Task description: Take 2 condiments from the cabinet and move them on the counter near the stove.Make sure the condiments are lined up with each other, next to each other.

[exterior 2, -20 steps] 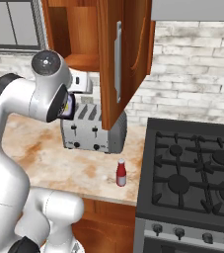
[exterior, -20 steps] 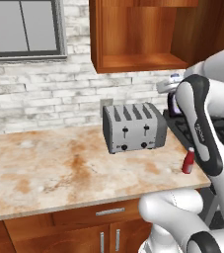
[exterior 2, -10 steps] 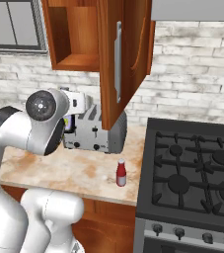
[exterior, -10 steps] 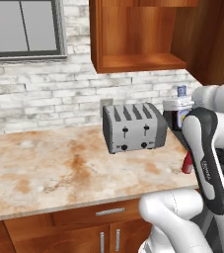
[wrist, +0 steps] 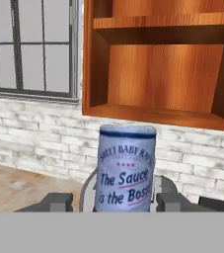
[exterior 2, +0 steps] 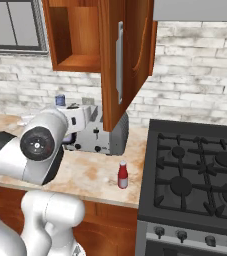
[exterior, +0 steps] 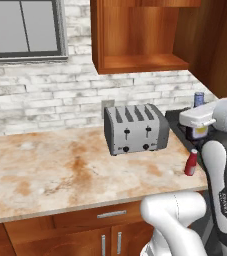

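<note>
One condiment, the small red bottle with a red cap (exterior: 191,163), already stood on the mottled beige-and-orange counter (exterior: 60,170) near the black gas stove (exterior 2: 195,175); the two-finger gripper (wrist: 126,200) was clamped on the second, a dark sauce bottle with a bluish cap (wrist: 127,168), carried upright above the counter beside the silver four-slot toaster (exterior: 135,129); best lowered slowly, kept vertical, and set just beside the red one before letting go.
</note>
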You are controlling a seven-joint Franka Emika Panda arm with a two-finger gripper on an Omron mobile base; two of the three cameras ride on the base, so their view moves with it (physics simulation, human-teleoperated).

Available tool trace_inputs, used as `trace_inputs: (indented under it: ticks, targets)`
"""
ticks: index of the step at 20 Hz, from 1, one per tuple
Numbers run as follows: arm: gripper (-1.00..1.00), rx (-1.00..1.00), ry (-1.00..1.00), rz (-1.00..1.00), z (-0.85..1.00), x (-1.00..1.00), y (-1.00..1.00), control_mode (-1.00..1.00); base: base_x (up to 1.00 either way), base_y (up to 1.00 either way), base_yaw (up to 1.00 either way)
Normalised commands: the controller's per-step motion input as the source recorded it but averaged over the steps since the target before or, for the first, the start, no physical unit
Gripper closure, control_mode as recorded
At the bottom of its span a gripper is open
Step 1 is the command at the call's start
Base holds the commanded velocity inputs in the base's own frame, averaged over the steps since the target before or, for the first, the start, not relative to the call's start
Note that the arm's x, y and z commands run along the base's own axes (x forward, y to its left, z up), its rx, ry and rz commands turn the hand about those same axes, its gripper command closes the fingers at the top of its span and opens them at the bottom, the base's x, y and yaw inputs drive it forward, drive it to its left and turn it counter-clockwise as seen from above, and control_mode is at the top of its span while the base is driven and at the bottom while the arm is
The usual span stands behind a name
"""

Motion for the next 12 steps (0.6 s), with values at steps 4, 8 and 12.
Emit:
trace_inputs:
  ticks: [4, 8, 12]
  targets:
    - [1.00, 0.00, -0.01, 0.04, -0.06, -0.59, -0.06, -1.00, 0.00, 0.00, 0.00]
    - [1.00, 0.00, -0.03, 0.07, -0.23, -0.66, -0.08, -1.00, 0.00, 0.00, 0.00]
    - [1.00, 0.00, -0.17, 0.06, -0.25, -0.25, -0.34, -1.00, 0.00, 0.00, 0.00]
